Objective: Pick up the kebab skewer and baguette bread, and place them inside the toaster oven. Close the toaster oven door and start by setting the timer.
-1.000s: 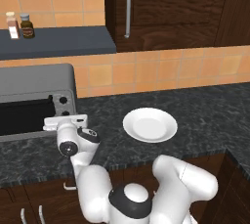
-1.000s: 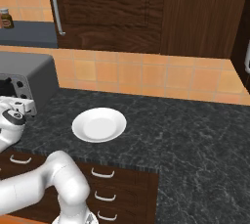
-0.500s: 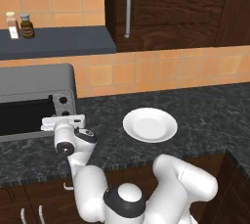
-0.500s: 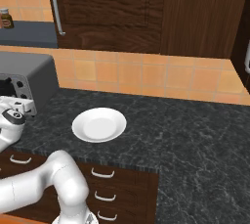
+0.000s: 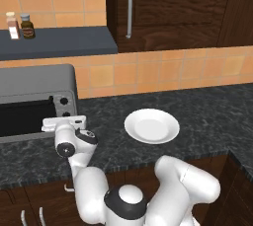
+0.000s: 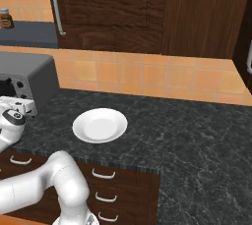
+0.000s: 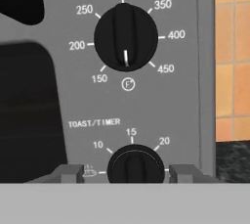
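Observation:
The toaster oven [image 5: 34,79] stands at the left of the counter, and the toaster oven door [image 5: 22,119] looks closed, dark glass facing out. My gripper [image 7: 126,173] is up against its control panel. The fingertips [image 7: 68,173] stand on either side of the toast/timer knob [image 7: 135,165], with a narrow gap showing on the left side. The temperature knob [image 7: 125,37] is above it. In the base views my hand [image 5: 64,121] [image 6: 17,106] sits at the oven's right front corner. The kebab skewer and baguette bread are out of view.
An empty white plate [image 5: 151,125] [image 6: 100,125] lies mid-counter, right of my arm. Two small bottles [image 5: 20,25] stand on the dark shelf above the oven. Dark wood cabinets [image 5: 163,8] hang behind. The counter's front edge runs just below my hand.
My hand has edged very slightly toward the oven's front. The plate and oven have not moved.

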Motion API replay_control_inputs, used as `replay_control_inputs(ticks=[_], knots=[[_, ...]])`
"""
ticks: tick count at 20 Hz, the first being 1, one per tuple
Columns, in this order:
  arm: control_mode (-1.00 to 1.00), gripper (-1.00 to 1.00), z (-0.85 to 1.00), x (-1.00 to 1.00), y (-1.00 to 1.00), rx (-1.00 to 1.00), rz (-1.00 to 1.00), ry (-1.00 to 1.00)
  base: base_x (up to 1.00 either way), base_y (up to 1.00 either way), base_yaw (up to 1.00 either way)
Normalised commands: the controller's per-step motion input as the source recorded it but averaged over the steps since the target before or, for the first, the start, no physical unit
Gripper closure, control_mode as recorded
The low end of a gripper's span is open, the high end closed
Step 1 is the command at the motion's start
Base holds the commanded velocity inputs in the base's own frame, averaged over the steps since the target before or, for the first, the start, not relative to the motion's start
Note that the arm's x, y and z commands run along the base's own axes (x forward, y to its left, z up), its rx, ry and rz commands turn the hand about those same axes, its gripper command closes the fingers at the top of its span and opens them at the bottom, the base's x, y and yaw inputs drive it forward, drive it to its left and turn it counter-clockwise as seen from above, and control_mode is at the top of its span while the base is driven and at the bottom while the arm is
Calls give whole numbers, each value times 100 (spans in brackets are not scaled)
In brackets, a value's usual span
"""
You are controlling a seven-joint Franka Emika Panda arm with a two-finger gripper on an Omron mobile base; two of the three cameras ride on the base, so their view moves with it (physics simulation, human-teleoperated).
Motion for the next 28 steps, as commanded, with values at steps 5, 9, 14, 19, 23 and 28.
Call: replay_control_inputs(ticks=[5, 9, 14, 19, 23, 28], knots=[[-100, 100, 0, 1, 0, 0, 1, 0, 0, 0, 0], [-100, 100, 0, 0, 1, 0, 1, 0, 0, 0, 0], [-100, 100, -12, 0, 1, 6, 0, 0, 0, 0, 0], [-100, 100, -14, 0, 0, 22, 0, -2, 0, 0, 0], [-100, 100, -8, 0, 0, 24, 0, -2, 0, 0, 0], [-100, 100, -13, 0, 0, 26, 0, -3, 0, 0, 0]])
